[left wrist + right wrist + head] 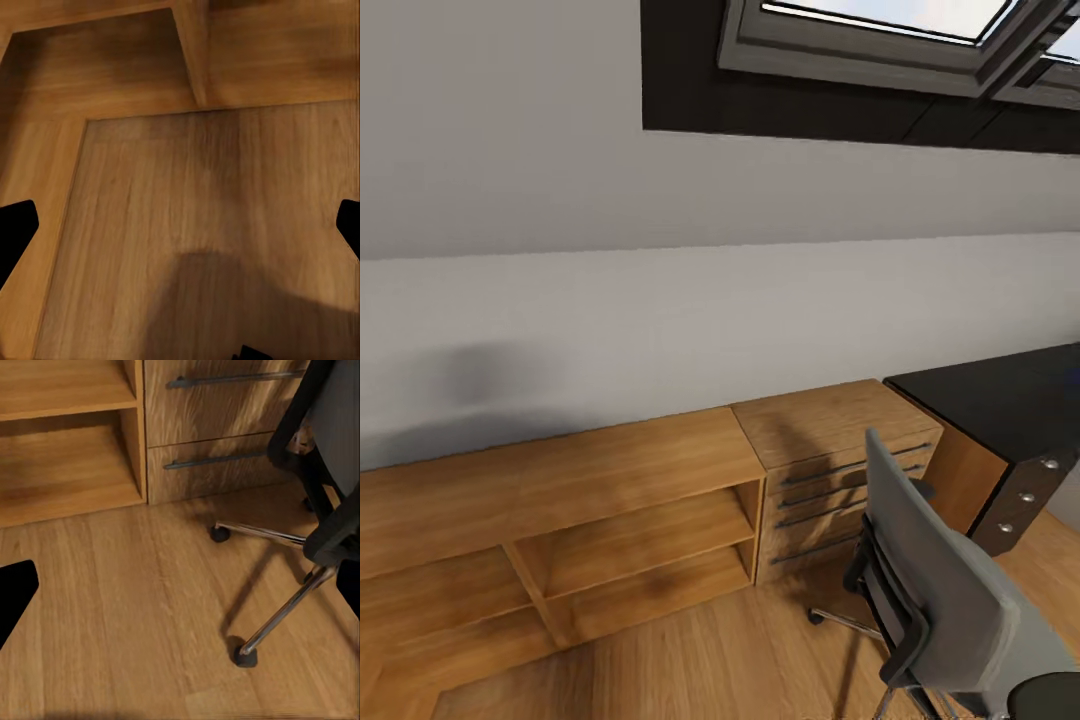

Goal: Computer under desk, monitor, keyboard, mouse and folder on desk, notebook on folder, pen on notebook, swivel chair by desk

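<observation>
The swivel chair stands at the lower right of the head view, its grey back turned to me and its black armrest showing. Its chrome spokes and black castors rest on the wood floor in the right wrist view. Behind it, at the far right, is the glossy black desk with its black drawer unit. In the left wrist view the dark fingertips of my left gripper stand wide apart over bare wood floor, holding nothing. My right gripper is likewise spread open, its dark fingertips above the floor near the chair base.
Low wooden shelving runs along the grey wall, joined to a wooden chest of drawers with dark bar handles. A dark-framed skylight sits in the sloped ceiling. Light wood floor lies between me and the shelving.
</observation>
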Tool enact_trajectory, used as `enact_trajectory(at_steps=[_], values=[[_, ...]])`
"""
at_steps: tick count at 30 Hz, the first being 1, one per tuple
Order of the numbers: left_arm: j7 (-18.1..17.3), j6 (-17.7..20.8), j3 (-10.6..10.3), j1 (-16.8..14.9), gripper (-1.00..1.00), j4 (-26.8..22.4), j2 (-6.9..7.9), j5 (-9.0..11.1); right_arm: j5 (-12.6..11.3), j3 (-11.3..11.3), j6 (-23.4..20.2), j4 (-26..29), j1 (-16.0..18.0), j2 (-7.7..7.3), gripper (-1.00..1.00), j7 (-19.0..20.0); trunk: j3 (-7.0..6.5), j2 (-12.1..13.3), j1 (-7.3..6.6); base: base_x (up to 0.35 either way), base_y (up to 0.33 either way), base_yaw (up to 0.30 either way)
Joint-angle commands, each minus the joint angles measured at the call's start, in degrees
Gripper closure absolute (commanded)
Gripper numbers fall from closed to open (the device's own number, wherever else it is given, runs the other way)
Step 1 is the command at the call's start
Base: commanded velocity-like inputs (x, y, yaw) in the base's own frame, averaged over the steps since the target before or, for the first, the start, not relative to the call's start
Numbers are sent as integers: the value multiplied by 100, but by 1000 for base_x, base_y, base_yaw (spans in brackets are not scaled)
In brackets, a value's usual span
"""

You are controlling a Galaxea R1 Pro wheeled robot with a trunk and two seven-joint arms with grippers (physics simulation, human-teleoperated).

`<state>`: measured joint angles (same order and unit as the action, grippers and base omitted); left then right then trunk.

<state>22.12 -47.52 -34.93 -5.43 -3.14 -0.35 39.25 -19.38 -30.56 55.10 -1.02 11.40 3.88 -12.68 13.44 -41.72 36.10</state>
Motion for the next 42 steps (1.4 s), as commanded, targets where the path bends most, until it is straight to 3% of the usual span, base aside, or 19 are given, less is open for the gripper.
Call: enact_trajectory(at_steps=[1, 13, 21, 42], values=[[55, -7, -49, -2, -100, -2, 0, 3, -22, -48, 13, -9, 8, 4, -100, -29, 8, -7, 1, 0, 0, -293], [55, -7, -49, -2, -100, -2, 0, 3, -17, -49, -23, -5, 4, 12, -100, -22, 8, -7, 1, 0, 0, -293], [55, -5, -49, -2, -100, -2, 0, 4, -14, -54, -358, -3, 5, 25, -100, -24, 8, -7, 1, 0, 0, -282], [55, 2, -49, -2, -100, -2, 0, 4, -5, -63, -385, -3, 4, 29, -100, -24, 8, -7, 1, 0, 0, -246]])
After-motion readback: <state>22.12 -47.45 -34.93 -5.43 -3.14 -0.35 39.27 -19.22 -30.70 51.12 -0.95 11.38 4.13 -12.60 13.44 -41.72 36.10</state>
